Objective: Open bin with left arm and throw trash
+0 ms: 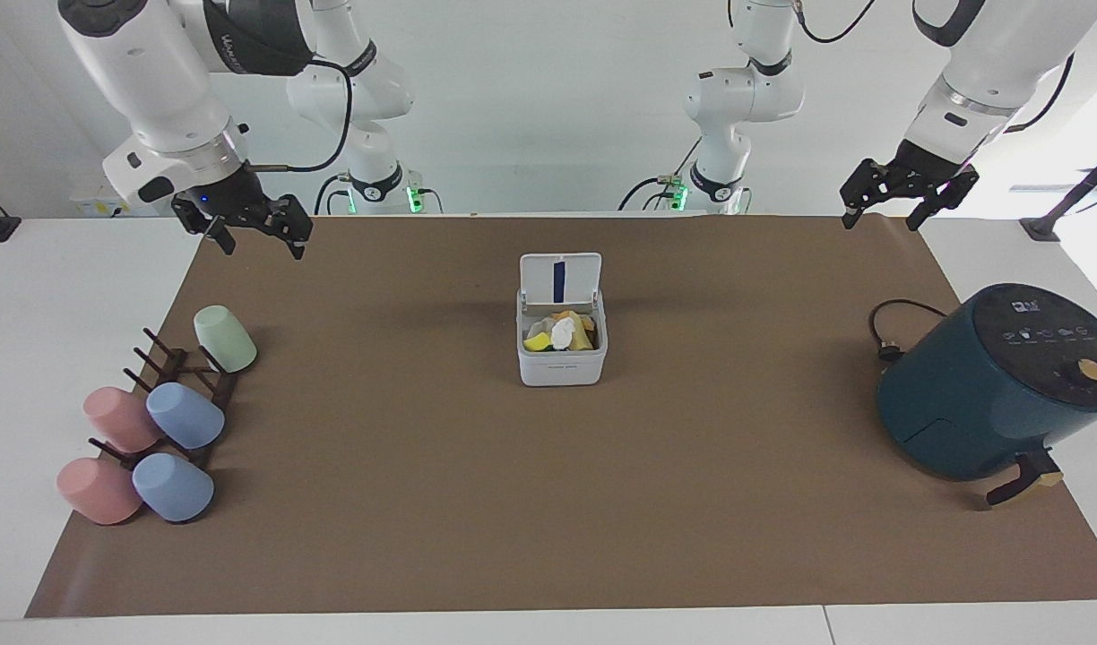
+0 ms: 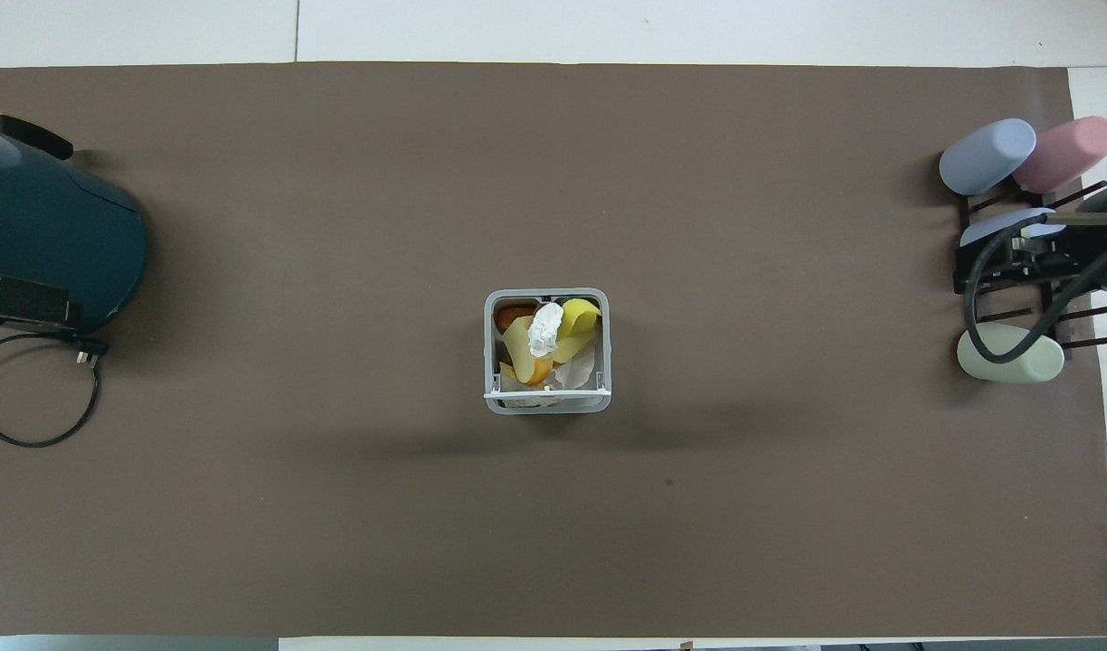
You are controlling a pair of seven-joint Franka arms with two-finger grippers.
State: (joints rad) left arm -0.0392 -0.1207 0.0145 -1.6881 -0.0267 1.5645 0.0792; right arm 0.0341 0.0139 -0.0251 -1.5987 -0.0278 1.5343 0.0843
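The white-grey bin (image 1: 562,365) stands mid-mat with its lid (image 1: 560,278) upright, blue stripe showing. The trash lies inside: a bright yellow chunk (image 1: 538,341), a white paper wad (image 1: 562,333) and a pale yellow block (image 1: 581,334). From overhead the bin's rim (image 2: 492,353) frames the chunk (image 2: 579,318), the wad (image 2: 545,327) and the block (image 2: 520,342). My right gripper (image 1: 260,244) is open and empty, raised over the mat's corner at the right arm's end; overhead it (image 2: 1006,264) covers the cup rack. My left gripper (image 1: 882,219) is open and empty, waiting over the mat's edge at the left arm's end.
A dark teal air fryer (image 1: 988,385) with its cable (image 1: 889,327) stands at the left arm's end. A dark rack (image 1: 177,372) with several pastel cups (image 1: 184,417) stands at the right arm's end, beside the mat's edge.
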